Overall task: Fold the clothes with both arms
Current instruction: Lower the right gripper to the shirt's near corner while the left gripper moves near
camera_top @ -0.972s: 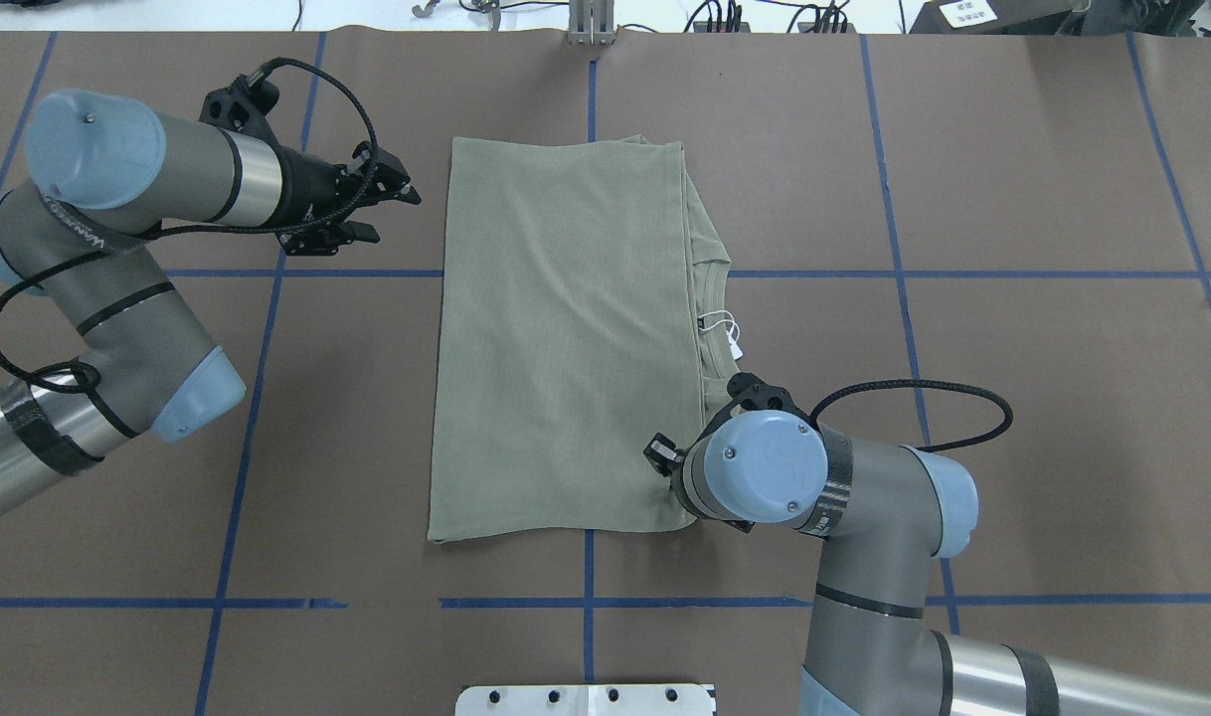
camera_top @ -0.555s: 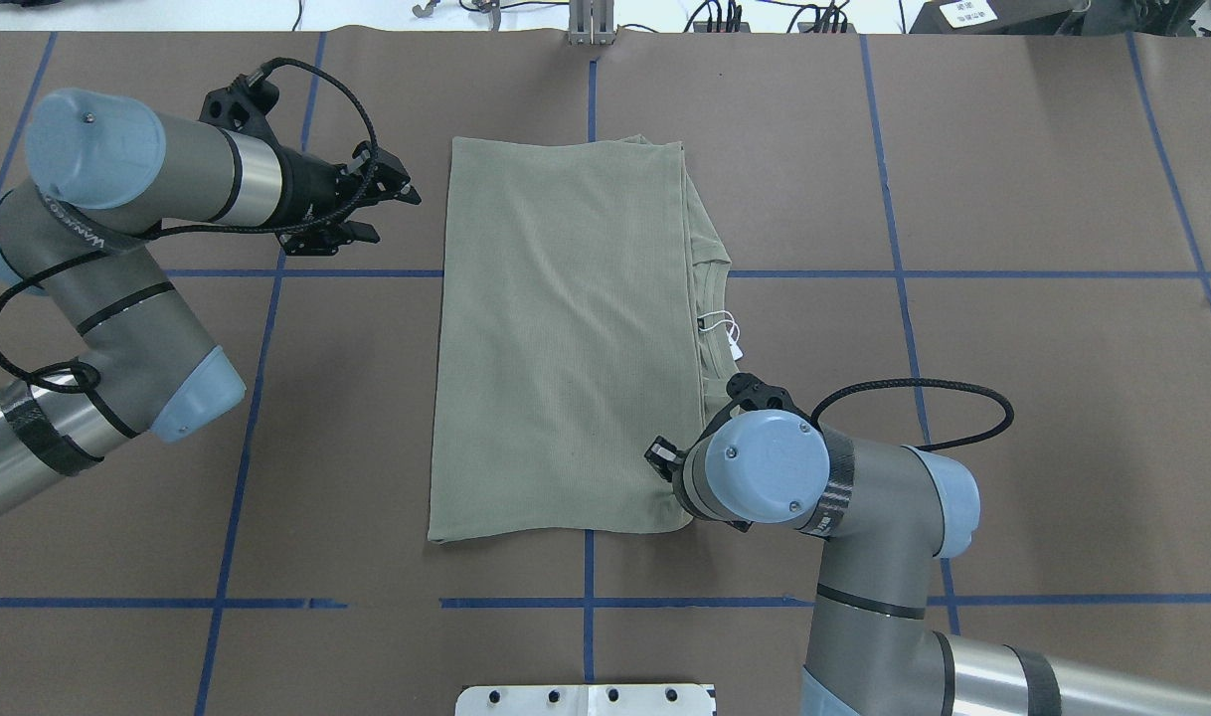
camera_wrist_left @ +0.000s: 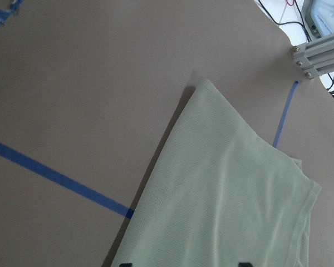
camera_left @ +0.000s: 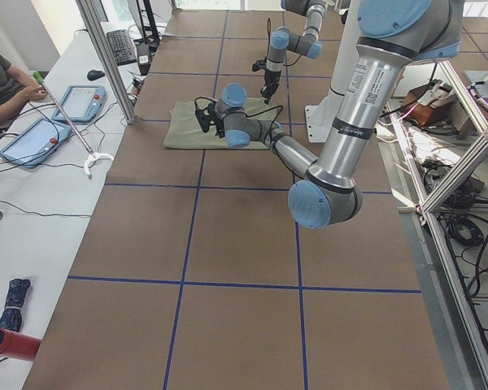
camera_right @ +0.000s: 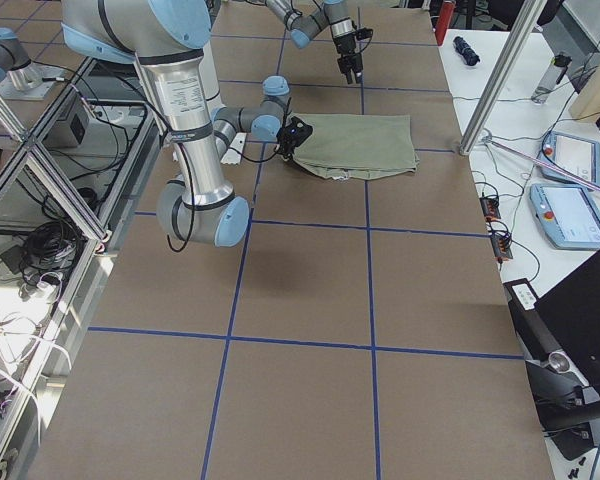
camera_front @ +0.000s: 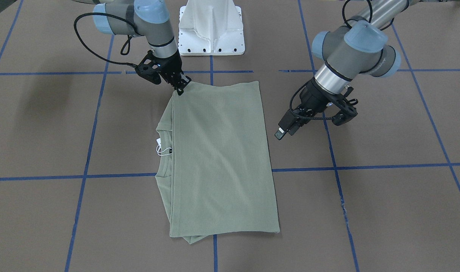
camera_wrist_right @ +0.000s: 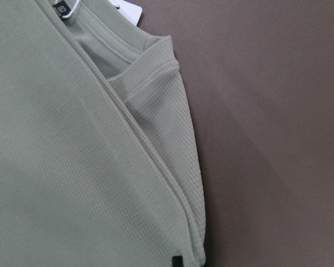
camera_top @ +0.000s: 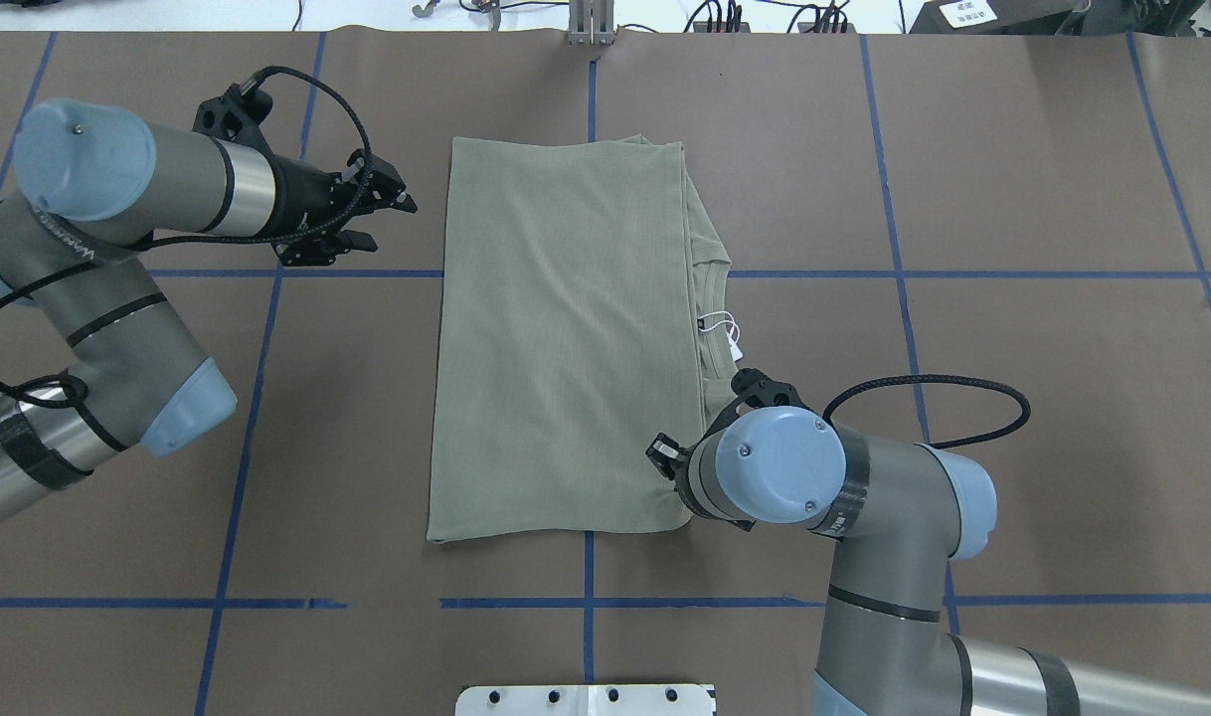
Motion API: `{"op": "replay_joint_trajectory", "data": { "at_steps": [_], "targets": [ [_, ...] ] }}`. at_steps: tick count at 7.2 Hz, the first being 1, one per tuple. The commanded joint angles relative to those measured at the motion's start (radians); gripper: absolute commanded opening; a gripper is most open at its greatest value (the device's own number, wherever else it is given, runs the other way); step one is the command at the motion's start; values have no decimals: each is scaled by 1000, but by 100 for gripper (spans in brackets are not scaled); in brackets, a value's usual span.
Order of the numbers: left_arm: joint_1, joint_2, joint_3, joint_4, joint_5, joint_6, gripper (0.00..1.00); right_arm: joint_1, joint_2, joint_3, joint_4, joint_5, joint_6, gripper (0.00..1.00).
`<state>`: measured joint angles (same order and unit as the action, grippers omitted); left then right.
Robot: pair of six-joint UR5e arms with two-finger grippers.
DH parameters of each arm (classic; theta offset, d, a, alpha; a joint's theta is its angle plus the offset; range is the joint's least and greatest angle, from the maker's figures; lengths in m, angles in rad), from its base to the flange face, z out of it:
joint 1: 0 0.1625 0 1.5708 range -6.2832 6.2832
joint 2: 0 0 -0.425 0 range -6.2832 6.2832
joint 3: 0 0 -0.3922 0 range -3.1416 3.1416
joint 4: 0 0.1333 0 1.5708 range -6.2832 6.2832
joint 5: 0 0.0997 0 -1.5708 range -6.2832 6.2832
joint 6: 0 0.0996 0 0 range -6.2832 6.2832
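Note:
The sage-green shirt [camera_top: 566, 338] lies flat, folded into a tall rectangle on the brown table [camera_top: 1013, 398]. Its round neck and white hang tag [camera_top: 730, 333] show at its right edge. My right gripper [camera_front: 180, 90] is shut on the shirt's near right corner, low at the table; in the overhead view the wrist hides it. The right wrist view shows the shirt's folded edge [camera_wrist_right: 156, 139] running down between close-set fingertips [camera_wrist_right: 176, 260]. My left gripper [camera_top: 392, 221] is open and empty, just left of the shirt's far left corner, apart from it. It also shows in the front-facing view [camera_front: 284, 132].
The white pedestal base [camera_front: 212, 28] stands at the table's near edge, behind the shirt. Blue tape lines [camera_top: 894, 273] cross the table. A metal post [camera_top: 591, 25] stands at the far edge. An operator [camera_left: 0, 81] and tablets [camera_left: 32, 138] are beyond the far side.
My left arm has drawn back slightly to the left and its gripper has moved a little toward the near edge. My right arm's elbow has shifted slightly right. The shirt has not moved.

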<state>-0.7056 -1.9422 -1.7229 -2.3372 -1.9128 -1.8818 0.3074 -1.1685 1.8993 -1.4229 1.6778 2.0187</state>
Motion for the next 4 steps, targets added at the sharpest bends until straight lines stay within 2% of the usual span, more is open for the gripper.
{"op": "replay_joint_trajectory", "data": {
  "at_steps": [1, 3, 4],
  "targets": [
    [188, 73, -113, 31, 139, -118, 70, -23, -45, 52, -2, -1, 5, 0],
    [372, 141, -191, 172, 268, -172, 70, -39, -66, 75, -2, -1, 9, 0],
    [414, 137, -202, 238, 278, -196, 70, -40, -68, 75, -2, -1, 9, 0]
  ]
}}
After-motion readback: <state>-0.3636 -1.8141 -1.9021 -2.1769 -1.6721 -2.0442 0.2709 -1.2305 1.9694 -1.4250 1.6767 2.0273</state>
